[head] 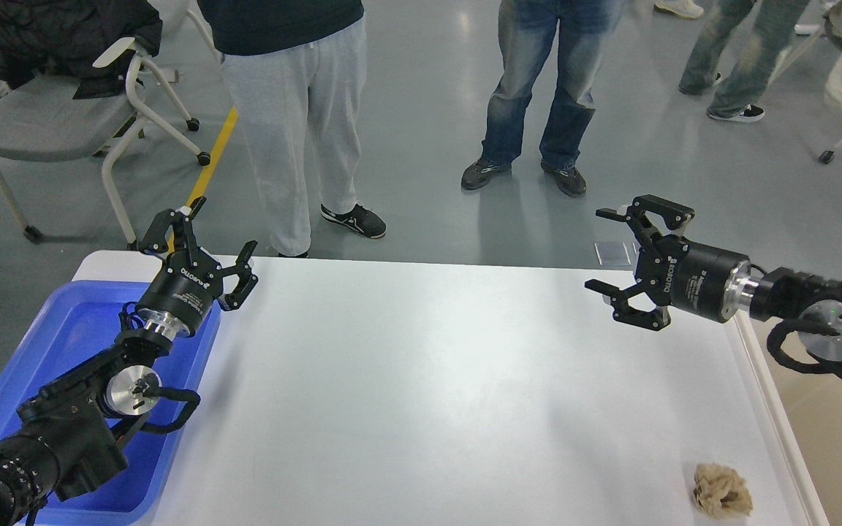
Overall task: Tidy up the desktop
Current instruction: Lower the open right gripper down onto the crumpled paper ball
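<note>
The white desktop (428,380) fills the middle of the head view. A crumpled brown paper ball (721,491) lies on it near the front right corner. My left gripper (225,225) is open and empty, raised over the back left corner, by the blue tray's far edge. My right gripper (596,250) is open and empty, held above the desktop's back right area with its fingers pointing left, well behind the paper ball.
A blue plastic tray (77,329) sits at the left edge under my left arm. A beige bin (841,453) stands off the right edge. Two people (297,131) stand just behind the table, and a grey chair (48,117) is at the back left.
</note>
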Robot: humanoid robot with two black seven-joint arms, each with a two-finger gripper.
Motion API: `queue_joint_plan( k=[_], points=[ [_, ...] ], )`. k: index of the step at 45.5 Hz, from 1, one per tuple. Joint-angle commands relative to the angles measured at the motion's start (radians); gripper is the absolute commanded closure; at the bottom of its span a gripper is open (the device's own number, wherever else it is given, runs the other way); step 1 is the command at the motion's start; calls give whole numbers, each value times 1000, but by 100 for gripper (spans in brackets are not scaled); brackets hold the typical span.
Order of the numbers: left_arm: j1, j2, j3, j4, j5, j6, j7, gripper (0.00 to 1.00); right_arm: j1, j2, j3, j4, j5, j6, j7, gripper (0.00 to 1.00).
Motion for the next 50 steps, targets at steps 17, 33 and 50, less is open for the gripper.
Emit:
queue_joint_plan(
  k=[17,33,50],
  points=[
    [1,0,0,0,0,0,0,0,37,-409,-222,139,-508,1,-8,0],
    [1,0,0,0,0,0,0,0,29,-460,-377,168,-749,-9,-1,0],
    [1,0,0,0,1,0,0,0,-10,-459,-453,236,-810,-52,3,1]
  ],
)
